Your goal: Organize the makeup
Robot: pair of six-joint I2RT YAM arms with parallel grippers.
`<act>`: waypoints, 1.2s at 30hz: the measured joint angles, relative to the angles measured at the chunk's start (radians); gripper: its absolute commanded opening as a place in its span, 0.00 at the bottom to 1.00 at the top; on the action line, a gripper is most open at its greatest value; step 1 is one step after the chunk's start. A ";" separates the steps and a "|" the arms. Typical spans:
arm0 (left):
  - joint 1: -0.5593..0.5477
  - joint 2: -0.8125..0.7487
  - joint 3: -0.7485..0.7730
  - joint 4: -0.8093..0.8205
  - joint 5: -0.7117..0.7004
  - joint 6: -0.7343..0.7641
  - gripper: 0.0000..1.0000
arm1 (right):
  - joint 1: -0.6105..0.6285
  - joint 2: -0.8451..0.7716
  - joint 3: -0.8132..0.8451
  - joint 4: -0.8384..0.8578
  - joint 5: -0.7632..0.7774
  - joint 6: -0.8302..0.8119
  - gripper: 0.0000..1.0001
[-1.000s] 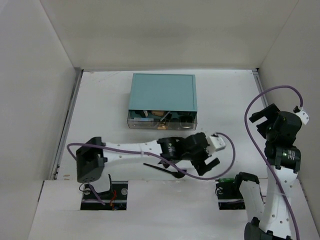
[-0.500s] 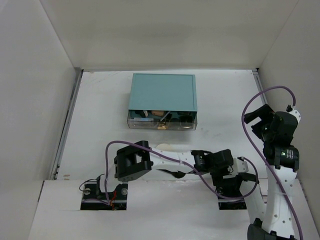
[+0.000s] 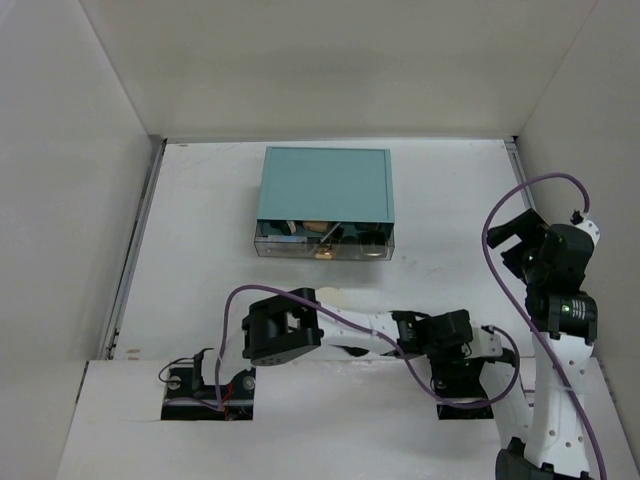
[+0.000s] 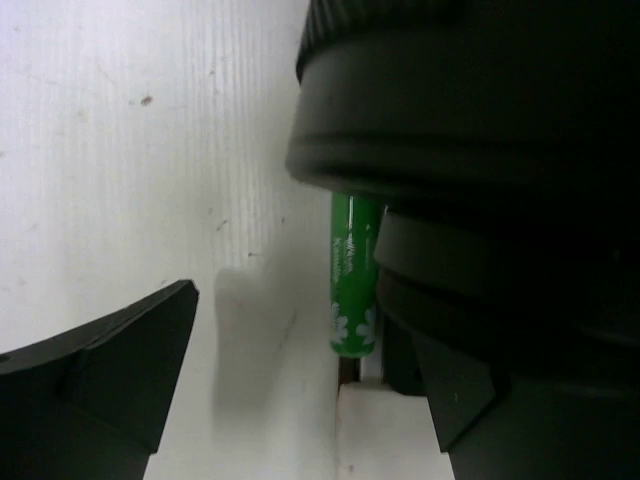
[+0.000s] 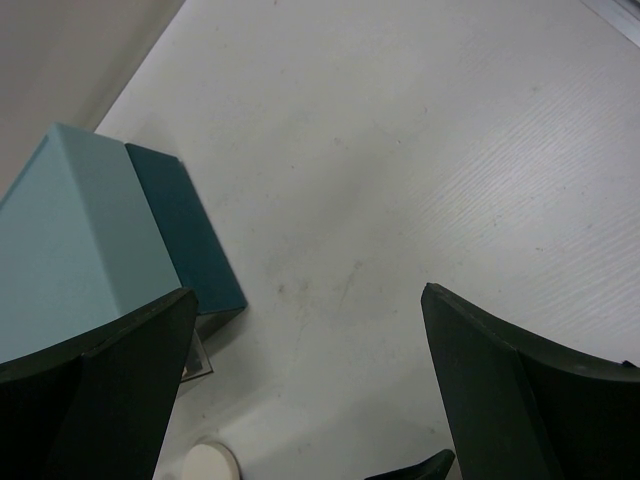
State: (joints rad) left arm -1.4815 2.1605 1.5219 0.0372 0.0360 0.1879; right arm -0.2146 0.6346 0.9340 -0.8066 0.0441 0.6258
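**Operator:** Where is the makeup sitting, and how are the claws standing?

**Technician:** Most of the makeup is lying in the open drawer (image 3: 322,243) of the box (image 3: 325,185). A puff (image 5: 212,463) is resting on the table (image 5: 420,150) near the box. A green stick (image 4: 350,280) is lying tight against the right arm's base (image 4: 470,150), with one end at a dark gap beside a white ledge. The left gripper (image 4: 290,340) is hovering low beside the stick, fingers spread, pinching nothing. The right gripper (image 5: 308,300) is hanging high over the table, also spread and empty.

**Operator:** What is threatening the next move?

**Technician:** Three hazards are likely.
1. The base is crowding the stick. A finger is probably lacking room on that side, so closing may be clamping the housing or glancing off.
2. A sideways nudge may be rolling the stick into the gap, out of reach.
3. The left arm's cable (image 3: 468,402) is looping around the base, so a lift may be snagging it.

**Operator:** And the right arm?

**Technician:** It is reaching out forward of its base, over clear table and away from the left arm.
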 measured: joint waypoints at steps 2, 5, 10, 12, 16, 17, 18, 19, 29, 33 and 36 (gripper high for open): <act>0.000 0.008 0.010 0.004 0.005 0.003 0.77 | 0.000 0.000 0.000 0.002 0.000 0.000 1.00; -0.006 0.017 0.022 -0.001 0.008 0.006 0.68 | 0.000 -0.005 0.000 0.004 0.000 0.000 1.00; -0.007 0.022 0.035 -0.020 0.026 0.005 0.60 | 0.000 -0.031 -0.001 0.006 -0.001 0.000 1.00; -0.005 0.023 0.036 -0.021 0.035 0.006 0.59 | 0.000 -0.035 -0.001 0.007 -0.002 0.000 1.00; -0.002 0.024 0.036 -0.020 0.050 0.005 0.59 | 0.000 -0.034 -0.001 0.007 -0.010 0.001 1.00; -0.001 0.024 0.036 -0.020 0.051 0.005 0.59 | 0.000 -0.034 -0.001 0.007 -0.013 0.001 1.00; 0.000 0.024 0.036 -0.019 0.054 0.005 0.60 | 0.000 -0.034 -0.001 0.007 -0.018 0.002 1.00; 0.002 0.025 0.036 -0.019 0.056 0.005 0.60 | 0.000 -0.034 -0.001 0.007 -0.023 0.003 1.00; 0.019 0.025 0.035 -0.013 0.070 0.017 0.77 | 0.000 -0.032 -0.002 0.012 -0.051 0.007 1.00; 0.026 0.024 0.023 0.004 0.087 0.016 0.76 | 0.000 -0.032 -0.002 0.014 -0.053 0.007 1.00; 0.029 0.023 0.017 0.013 0.100 0.015 0.75 | 0.000 -0.032 -0.002 0.015 -0.056 0.007 1.00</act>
State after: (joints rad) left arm -1.4521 2.1838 1.5391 0.0505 0.1360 0.2028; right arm -0.2150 0.6025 0.9318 -0.7914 -0.0120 0.6331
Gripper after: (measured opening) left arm 0.763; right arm 0.999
